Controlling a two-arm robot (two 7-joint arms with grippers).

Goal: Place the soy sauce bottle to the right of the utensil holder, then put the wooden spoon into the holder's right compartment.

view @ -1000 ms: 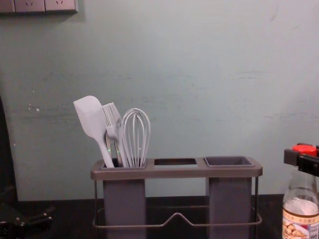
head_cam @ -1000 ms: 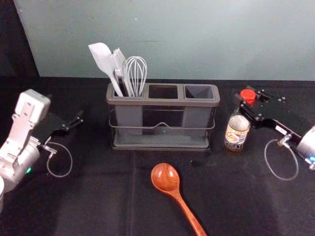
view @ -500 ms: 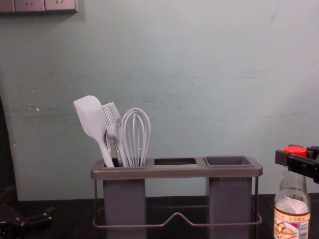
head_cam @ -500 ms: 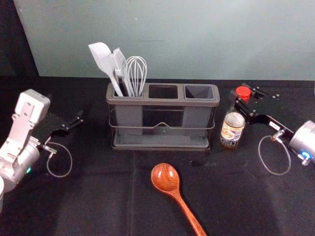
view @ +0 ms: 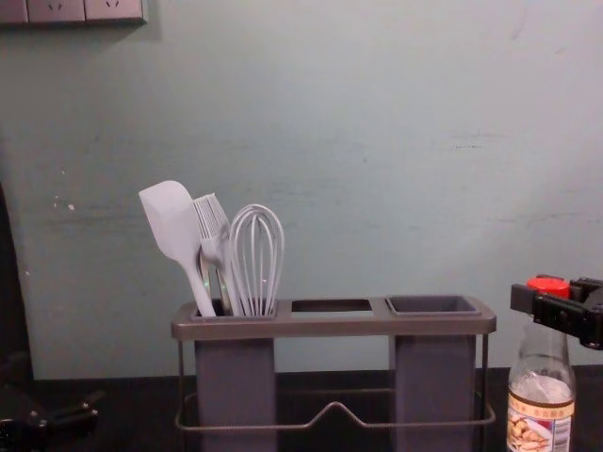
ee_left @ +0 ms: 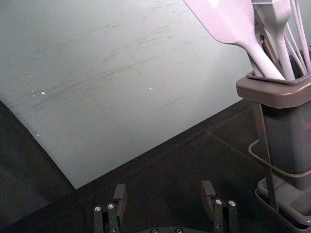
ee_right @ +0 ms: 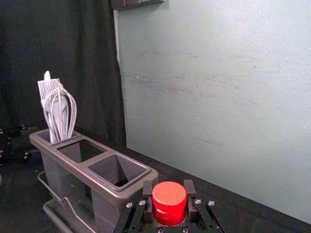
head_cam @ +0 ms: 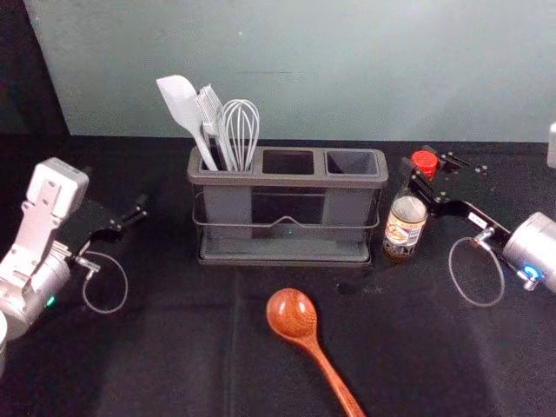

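Wall: pale grey-green (head_cam: 304, 78), standing at the far side beyond everything on my table.
Table: black-covered (head_cam: 174, 347), beneath my spoon and the holder.
Utensil holder: grey-brown rack (head_cam: 287, 181), upright around the middle, its three compartments in a row from left to right.
Left arm's end: my left gripper (head_cam: 137, 210) is parked left of the holder, well apart from it; in the left wrist view my fingers (ee_left: 120, 194) stand spread, with a gap between them.
Right arm's end: my right gripper (head_cam: 424, 174) is right of the holder at its far side, reaching in from the right and pinching the soy sauce bottle near its top, one finger on either side.
Bottle: the soy sauce bottle (head_cam: 405, 228) is close to upright, just beside the holder's right end, with a small gap between; I cannot tell whether its base touches the table.
Wooden spoon: reddish brown (head_cam: 294, 314), lying on the near side of the holder, bowl toward the far side, handle running near and right.
Spatula: pale (head_cam: 181, 100), in the left compartment, leaning left.
Whisk: pale wire loops (head_cam: 241, 123), in that same compartment, to the right.
Brush: pale (head_cam: 209, 106), between those two.
Cap: red (head_cam: 425, 160), on the bottle.
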